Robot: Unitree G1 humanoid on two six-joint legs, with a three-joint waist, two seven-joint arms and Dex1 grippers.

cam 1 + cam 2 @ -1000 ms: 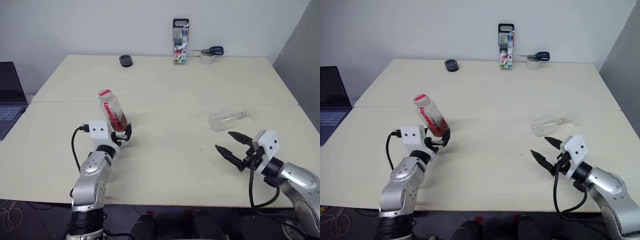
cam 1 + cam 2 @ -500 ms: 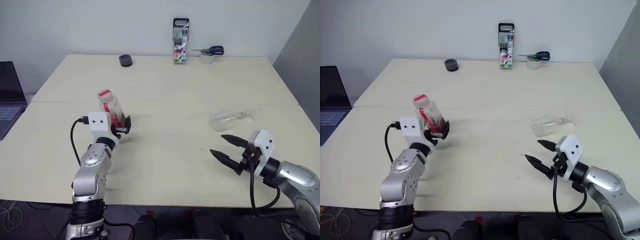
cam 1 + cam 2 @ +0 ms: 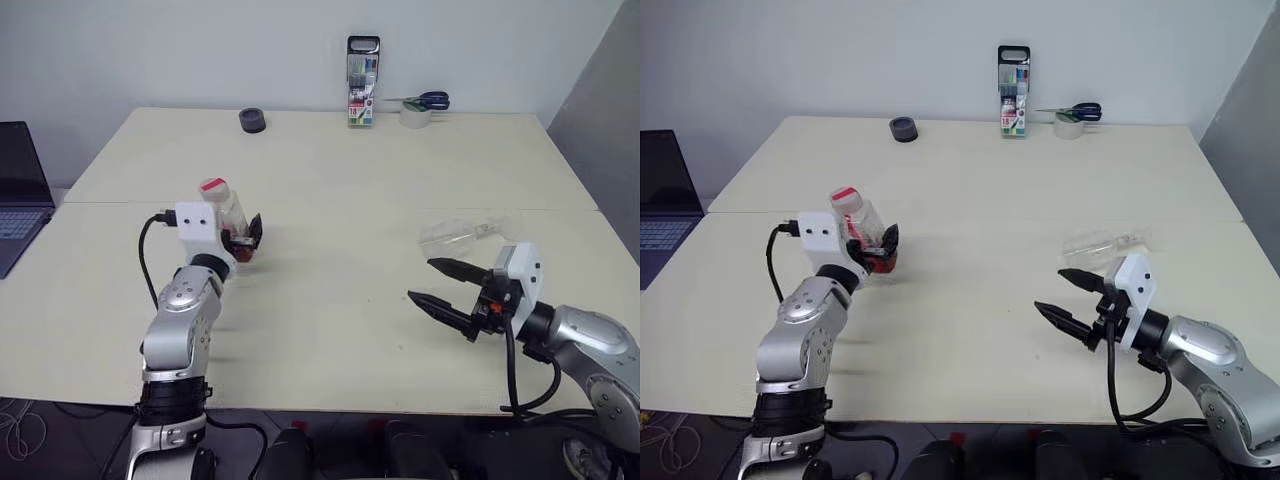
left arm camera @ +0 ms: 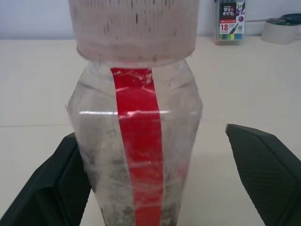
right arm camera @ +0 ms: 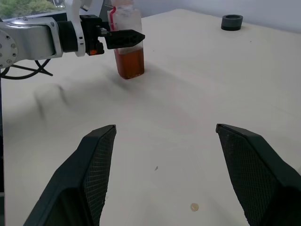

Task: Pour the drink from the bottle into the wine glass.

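Left gripper (image 3: pixel 243 236) at left centre, fingers spread, straddles the upright red-labelled clear plastic bottle (image 3: pixel 226 218); right gripper (image 3: pixel 438 285), lower right, spread empty.

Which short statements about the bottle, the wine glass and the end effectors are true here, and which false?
1. The wine glass lies on its side on the table. True.
2. The bottle has no cap. False: its cap is on.
3. The right end effector holds the glass. False: it is open and empty.
4. The bottle stands between the left end effector's fingers. True.
5. The scissors lie beside the bottle. False: they rest on the tape roll.
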